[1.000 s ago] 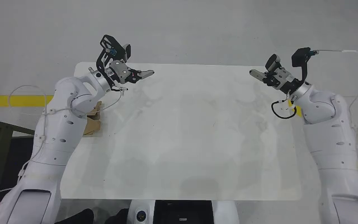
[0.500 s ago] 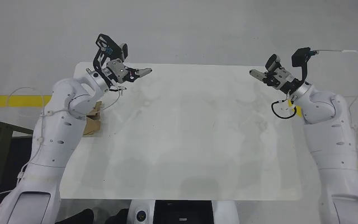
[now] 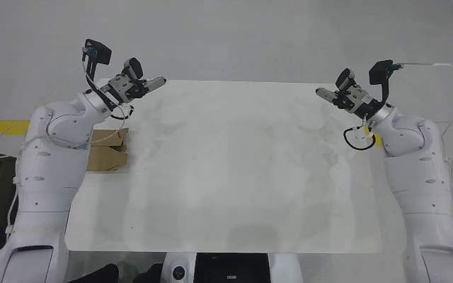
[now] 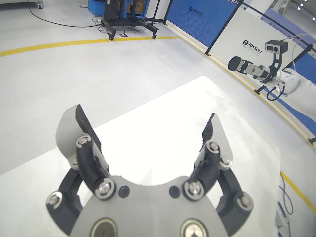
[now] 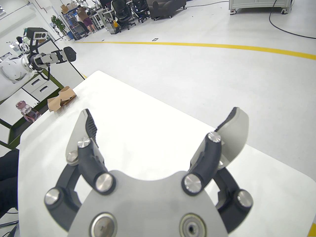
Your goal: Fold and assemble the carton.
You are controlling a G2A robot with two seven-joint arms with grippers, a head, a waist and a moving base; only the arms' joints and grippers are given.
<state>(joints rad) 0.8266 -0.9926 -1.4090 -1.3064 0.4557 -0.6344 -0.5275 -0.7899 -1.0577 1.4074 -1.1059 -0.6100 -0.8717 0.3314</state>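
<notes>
At the white table edge lies a crumpled brown carton; left tool and right tool gape.

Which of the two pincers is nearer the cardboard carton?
The left pincer, open above the table's far left corner, with the carton beside that edge; the right pincer hangs at the opposite corner.

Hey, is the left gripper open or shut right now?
Open. In the left wrist view the left gripper has its jaws wide apart, only bare table between them.
</notes>
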